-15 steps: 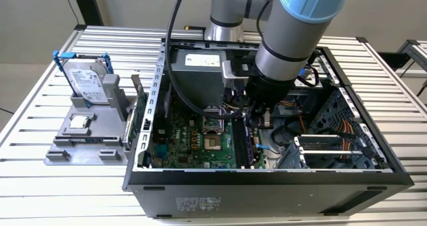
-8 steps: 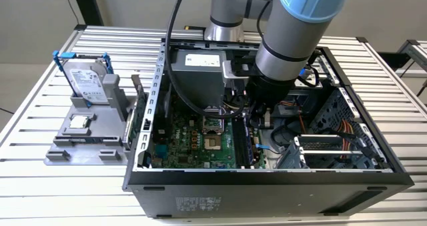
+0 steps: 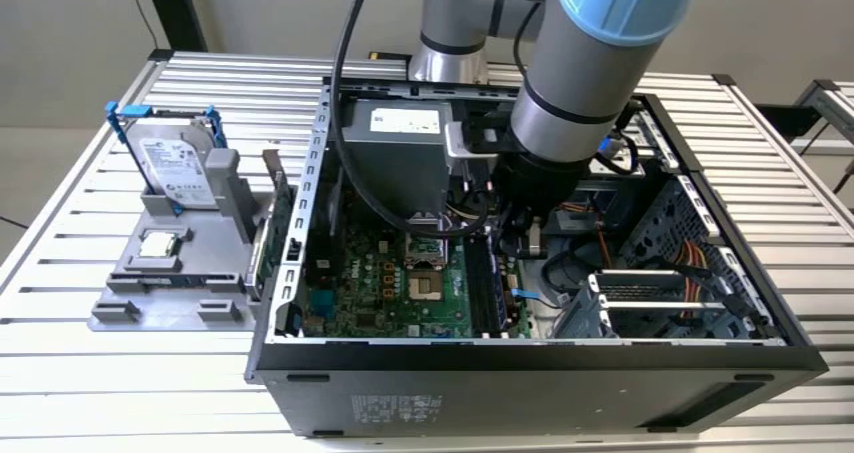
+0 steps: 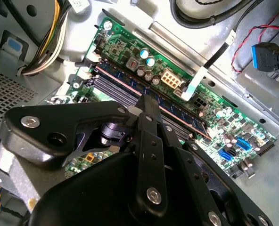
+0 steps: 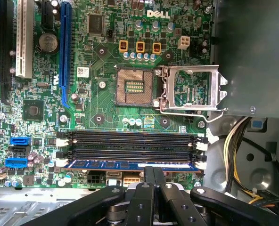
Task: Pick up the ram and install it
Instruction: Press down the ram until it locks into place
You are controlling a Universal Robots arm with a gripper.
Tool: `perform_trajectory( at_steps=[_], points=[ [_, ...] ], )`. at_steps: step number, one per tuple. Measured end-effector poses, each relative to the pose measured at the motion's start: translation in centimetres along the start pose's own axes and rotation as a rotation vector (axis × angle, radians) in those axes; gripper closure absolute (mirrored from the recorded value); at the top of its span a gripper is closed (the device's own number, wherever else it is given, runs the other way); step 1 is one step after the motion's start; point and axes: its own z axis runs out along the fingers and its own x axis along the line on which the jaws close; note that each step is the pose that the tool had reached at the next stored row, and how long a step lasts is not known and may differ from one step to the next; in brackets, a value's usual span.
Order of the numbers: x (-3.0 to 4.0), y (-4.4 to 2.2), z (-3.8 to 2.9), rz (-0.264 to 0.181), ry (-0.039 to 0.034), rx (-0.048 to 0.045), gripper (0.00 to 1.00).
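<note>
Holder [image 3: 167,273]: grey plastic, bench's left edge; silver hard drive [image 3: 174,168] upright.
Case [image 3: 534,368]: black metal, open; green motherboard [image 5: 102,101] inside.
Ram [image 5: 130,165]: thin bluish strip, apparently seated in slot nearest motherboard's edge.
Gripper [image 5: 149,173]: fingers closed together, directly above ram.

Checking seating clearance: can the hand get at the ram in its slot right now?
Probably yes. In the first wrist view the hand sits right over the ram, which stands in its slot. No cable crosses between them, and the neighbouring slots are empty.
</note>
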Motion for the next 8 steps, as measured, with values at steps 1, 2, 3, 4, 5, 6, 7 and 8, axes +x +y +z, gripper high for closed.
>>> perform_trajectory(
  at_steps=[1, 2, 3, 4, 5, 6, 7, 8],
  points=[
    [0.01, 0.0, 0.08, 0.0, 0.0002, 0.0, 1.0],
    [0.02, 0.0, 0.18, 0.0, 0.0003, 0.0, 1.0],
    [0.03, -0.01, 0.3, 0.0, 0.0004, 0.0, 1.0],
    [0.03, -0.01, 0.36, 0.0, 0.0004, -0.0001, 1.0],
    [0.03, -0.01, 0.36, 0.0, 0.0005, -0.0001, 1.0],
    [0.03, -0.01, 0.36, 0.0, 0.0004, -0.0002, 1.0],
    [0.04, -0.01, 0.36, 0.0, 0.0005, -0.0002, 1.0],
    [0.07, 0.0, 0.36, 0.0, 0.0004, -0.0002, 1.0]
  ],
)
